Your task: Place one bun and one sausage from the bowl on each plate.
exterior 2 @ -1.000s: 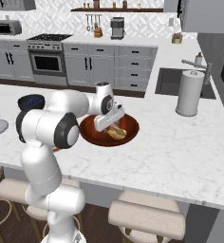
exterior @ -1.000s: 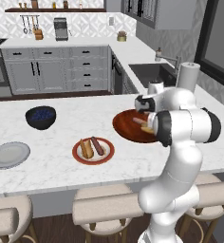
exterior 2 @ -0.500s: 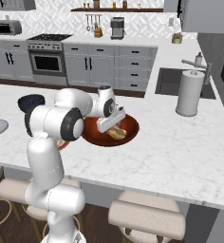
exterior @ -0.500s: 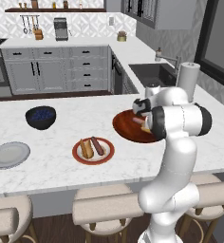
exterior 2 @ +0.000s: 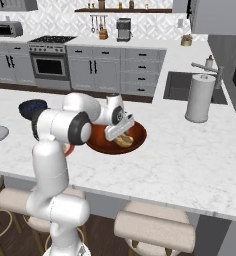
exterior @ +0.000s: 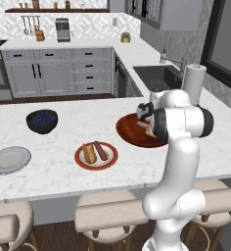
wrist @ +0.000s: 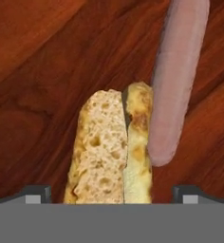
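In the hand view a split bun [wrist: 109,147] lies on the reddish-brown bowl [wrist: 38,71], with a pink sausage [wrist: 178,80] touching its right side. My gripper [wrist: 113,192] is open, its fingertips [wrist: 35,192] standing on either side of the bun's near end without touching it. From the base views the gripper [exterior: 146,117] hangs low over the bowl [exterior: 129,131], right above the bun [exterior 2: 124,141]. The red-rimmed plate [exterior: 78,158] carries a bun [exterior: 89,153] and a sausage [exterior: 101,150]. The grey plate [exterior: 10,160] at the far left is bare.
A dark blue bowl [exterior: 41,121] sits behind the plates. A paper towel roll [exterior 2: 198,98] stands to the right beside the sink [exterior 2: 180,85]. Stools line the counter's front edge.
The arm has shifted and the hand has come lower over the bowl. The jaws have stayed open. Plates and food have not moved.
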Controlling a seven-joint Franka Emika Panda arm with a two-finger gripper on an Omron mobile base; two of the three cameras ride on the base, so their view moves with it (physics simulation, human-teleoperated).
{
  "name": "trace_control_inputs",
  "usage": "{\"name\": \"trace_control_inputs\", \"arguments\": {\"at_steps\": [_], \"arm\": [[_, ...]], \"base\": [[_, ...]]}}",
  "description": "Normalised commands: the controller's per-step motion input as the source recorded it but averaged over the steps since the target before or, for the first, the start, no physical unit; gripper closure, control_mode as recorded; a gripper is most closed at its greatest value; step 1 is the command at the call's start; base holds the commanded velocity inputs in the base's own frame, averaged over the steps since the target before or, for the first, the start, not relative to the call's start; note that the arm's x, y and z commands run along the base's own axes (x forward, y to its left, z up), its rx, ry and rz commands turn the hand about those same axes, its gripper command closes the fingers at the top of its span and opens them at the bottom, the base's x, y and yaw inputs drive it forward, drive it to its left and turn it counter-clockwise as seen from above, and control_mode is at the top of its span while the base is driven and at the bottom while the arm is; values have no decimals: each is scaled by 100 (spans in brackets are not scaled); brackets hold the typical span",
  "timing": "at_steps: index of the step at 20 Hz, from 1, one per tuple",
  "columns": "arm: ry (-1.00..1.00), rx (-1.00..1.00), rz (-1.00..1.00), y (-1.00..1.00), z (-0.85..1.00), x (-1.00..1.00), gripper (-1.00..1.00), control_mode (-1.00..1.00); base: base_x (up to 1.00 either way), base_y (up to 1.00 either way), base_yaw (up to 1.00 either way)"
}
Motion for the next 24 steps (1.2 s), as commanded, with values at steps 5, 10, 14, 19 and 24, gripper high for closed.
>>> {"name": "trace_control_inputs", "arguments": {"at_steps": [5,10,14,19,24], "arm": [[0,0,0,-1,-20,21,-100,-100],[3,0,5,0,-29,13,-100,-100],[11,0,7,0,-41,0,-100,-100],[6,0,1,0,-10,0,100,-100],[-13,0,0,14,28,-8,100,-100]], "base": [[0,0,0],[0,0,0],[0,0,0],[0,0,0],[0,0,0]]}}
